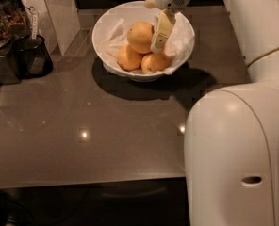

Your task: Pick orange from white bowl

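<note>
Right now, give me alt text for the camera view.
The gripper reaches into the white bowl, right beside the orange, which sits on top of smaller orange fruits. The bowl stands toward the far edge of a dark glossy table.
</note>
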Robot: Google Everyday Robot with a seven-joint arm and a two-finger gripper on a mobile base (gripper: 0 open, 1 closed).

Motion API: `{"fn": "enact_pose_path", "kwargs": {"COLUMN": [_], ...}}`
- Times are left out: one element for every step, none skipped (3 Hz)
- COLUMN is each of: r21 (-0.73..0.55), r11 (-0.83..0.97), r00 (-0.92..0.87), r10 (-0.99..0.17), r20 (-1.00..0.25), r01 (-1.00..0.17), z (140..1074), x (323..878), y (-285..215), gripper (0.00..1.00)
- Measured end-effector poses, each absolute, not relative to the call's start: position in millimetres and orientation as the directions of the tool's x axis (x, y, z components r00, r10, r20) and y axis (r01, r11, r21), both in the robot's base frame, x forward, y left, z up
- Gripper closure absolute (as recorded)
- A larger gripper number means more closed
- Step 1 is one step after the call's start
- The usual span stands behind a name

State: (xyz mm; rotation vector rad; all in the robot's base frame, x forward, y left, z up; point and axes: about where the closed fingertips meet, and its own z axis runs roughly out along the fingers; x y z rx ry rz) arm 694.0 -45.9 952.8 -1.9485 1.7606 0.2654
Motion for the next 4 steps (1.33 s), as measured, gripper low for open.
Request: {"fn": "enact_pose_path", "kwargs": {"r21": [-0.180, -0.148, -0.171, -0.171], "r11": [-0.059, -0.061, -0.047, -0.047], "r00": [0.141, 0.132, 0.134, 0.134], "r10": [-0.862, -0.837, -0.830, -0.829], "r20": [-0.487, -0.531, -0.542, -0.543], "r01": [-0.982, -0.987, -0.984, -0.984], "z": [933.3, 922.9, 923.2, 923.2], "x": [698.1, 701.2, 709.6, 710.0], "y": [-30.5, -18.3, -12.5, -12.2], "gripper": [0.00, 0.00, 0.17, 0.41]}}
